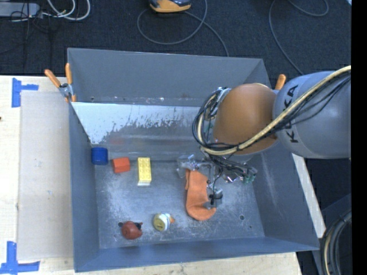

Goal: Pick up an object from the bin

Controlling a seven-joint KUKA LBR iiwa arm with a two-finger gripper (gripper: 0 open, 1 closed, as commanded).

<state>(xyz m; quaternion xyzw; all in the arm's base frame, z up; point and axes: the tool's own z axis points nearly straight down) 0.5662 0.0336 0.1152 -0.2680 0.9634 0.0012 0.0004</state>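
Observation:
My gripper (214, 198) reaches down in the right middle of the bin, with a dark fingertip resting at the right edge of an orange, floppy, elongated thing (196, 196). That orange thing lies lengthwise on the bin floor, its rounded end toward the front. Whether it sits between the fingers is not clear from this view. A small round yellow-and-white thing (162, 222) lies to the front left of it.
A yellow brick (144, 170), an orange block (121, 165) and a blue cylinder (100, 156) stand in a row at the left. A dark red lump (131, 230) lies at the front left. The arm with its orange cover and cables hangs over the bin's right side.

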